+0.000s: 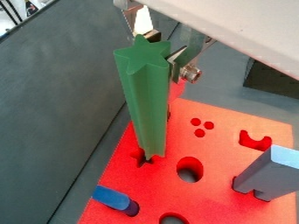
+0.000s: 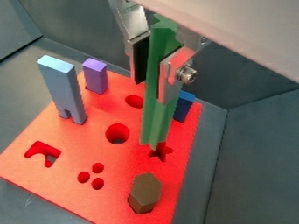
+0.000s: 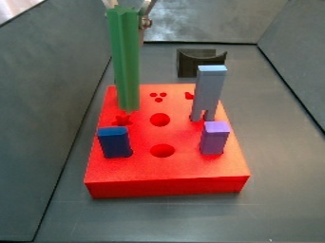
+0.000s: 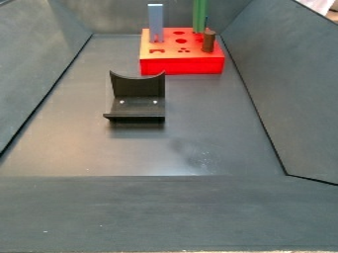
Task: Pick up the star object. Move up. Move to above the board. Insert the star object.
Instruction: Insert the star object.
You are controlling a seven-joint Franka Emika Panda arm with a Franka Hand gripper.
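Green and ridged, the star object (image 1: 149, 101) stands upright with its lower end above the star-shaped hole near one edge of the board (image 1: 222, 144), the gripper (image 2: 156, 58) clamped on its upper part. In both wrist views the silver finger plates (image 2: 179, 68) press the rod's sides close to its top, with no gap showing between pad and plastic. A side view shows the rod (image 3: 124, 59) towering over the other pieces on the red block (image 3: 165, 169): a tall grey-blue block (image 3: 208, 92), a short blue peg (image 3: 114, 142) and a small purple piece (image 3: 215, 138). A dark hexagonal peg (image 2: 142, 192) sits at the board's near corner in a wrist view. The fixture (image 4: 136, 97) stands on the floor well apart from the board, seen in a side view.

By its look the rod is light, rigid plastic that will not bend under the jaws, though its smooth faces could slip or twist if squeezed on the ridges rather than the flats. Gripping high, as here, leaves the lower length free to slide into the hole, but any tilt at the top is magnified at the tip. Exactly how high the rod hangs cannot be told.
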